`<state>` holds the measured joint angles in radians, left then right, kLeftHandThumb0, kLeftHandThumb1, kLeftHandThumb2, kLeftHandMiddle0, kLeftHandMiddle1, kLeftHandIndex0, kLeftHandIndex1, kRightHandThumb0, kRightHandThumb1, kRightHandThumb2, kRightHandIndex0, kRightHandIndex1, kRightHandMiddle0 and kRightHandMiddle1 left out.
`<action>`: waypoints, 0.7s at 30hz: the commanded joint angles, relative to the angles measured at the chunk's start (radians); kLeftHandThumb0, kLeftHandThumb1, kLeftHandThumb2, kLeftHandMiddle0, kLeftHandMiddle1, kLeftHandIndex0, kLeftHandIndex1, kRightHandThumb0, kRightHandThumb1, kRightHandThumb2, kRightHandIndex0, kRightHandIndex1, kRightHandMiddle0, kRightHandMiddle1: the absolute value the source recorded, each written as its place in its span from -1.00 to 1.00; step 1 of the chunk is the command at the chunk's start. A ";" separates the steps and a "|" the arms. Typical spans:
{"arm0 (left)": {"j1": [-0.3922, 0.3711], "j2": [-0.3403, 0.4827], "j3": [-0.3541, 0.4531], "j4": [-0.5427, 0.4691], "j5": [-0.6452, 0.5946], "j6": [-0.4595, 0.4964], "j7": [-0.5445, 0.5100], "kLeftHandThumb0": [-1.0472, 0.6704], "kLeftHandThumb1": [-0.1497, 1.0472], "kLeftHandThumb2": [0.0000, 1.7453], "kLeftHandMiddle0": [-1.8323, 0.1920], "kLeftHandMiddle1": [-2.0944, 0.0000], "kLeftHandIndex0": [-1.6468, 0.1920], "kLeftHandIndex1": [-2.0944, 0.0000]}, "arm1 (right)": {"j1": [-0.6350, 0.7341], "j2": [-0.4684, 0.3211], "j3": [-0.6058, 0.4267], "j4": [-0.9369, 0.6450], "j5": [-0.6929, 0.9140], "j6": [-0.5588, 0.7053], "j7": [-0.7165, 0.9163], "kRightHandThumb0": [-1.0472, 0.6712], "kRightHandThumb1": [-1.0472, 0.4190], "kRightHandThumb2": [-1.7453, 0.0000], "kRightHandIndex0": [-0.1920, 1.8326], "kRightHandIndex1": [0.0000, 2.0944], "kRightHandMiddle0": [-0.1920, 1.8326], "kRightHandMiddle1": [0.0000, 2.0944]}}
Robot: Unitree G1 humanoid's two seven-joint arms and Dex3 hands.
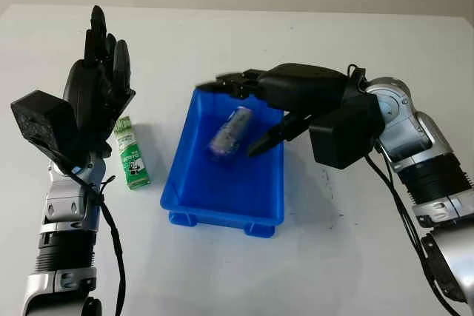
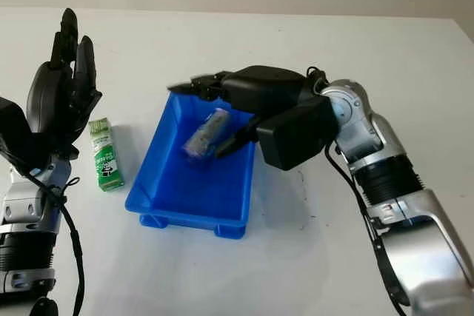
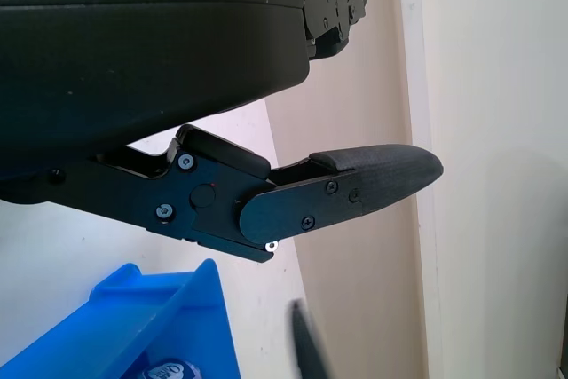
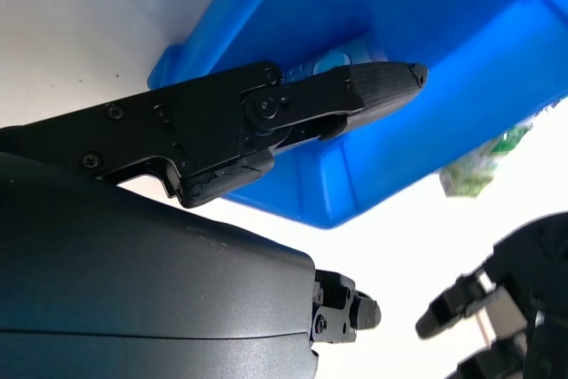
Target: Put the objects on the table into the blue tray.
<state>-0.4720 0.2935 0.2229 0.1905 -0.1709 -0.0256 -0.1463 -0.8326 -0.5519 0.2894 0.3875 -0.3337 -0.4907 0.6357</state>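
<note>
One can (image 1: 232, 133) in blue tray (image 1: 222, 209); one green carton (image 1: 131, 153) on table; both hands empty, right hand (image 1: 255, 105) over tray, left hand (image 1: 96, 83) raised

Right robot hand (image 1: 255, 112) over blue tray (image 1: 222, 196)

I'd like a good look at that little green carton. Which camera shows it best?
The left eye view: the green carton lies whole on the table beside the blue tray. The right eye view shows it too; the right wrist view catches a blurred green bit past the tray.
</note>
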 commanded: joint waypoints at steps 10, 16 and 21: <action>-0.003 -0.004 0.000 0.003 0.002 -0.017 -0.003 -0.62 1.00 -0.26 1.00 1.00 1.00 1.00 | 0.051 0.029 -0.124 0.045 0.003 -0.080 -0.301 -0.77 -1.00 0.50 -1.00 -1.00 -1.00 -1.00; 0.002 0.002 0.004 0.003 0.003 -0.014 -0.001 -0.63 1.00 -0.26 1.00 1.00 1.00 1.00 | 0.101 0.072 -0.253 0.068 0.160 0.124 -0.358 -0.79 -1.00 0.34 -1.00 -1.00 -1.00 -1.00; 0.004 0.006 0.007 0.003 0.002 -0.011 -0.004 -0.64 1.00 -0.27 1.00 1.00 1.00 1.00 | 0.163 0.129 -0.368 0.005 0.375 0.412 -0.317 -0.69 -1.00 0.27 -1.00 -1.00 -1.00 -1.00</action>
<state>-0.4710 0.2932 0.2223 0.1917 -0.1684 -0.0340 -0.1484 -0.6935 -0.4350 -0.0513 0.4213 0.0067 -0.1175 0.3100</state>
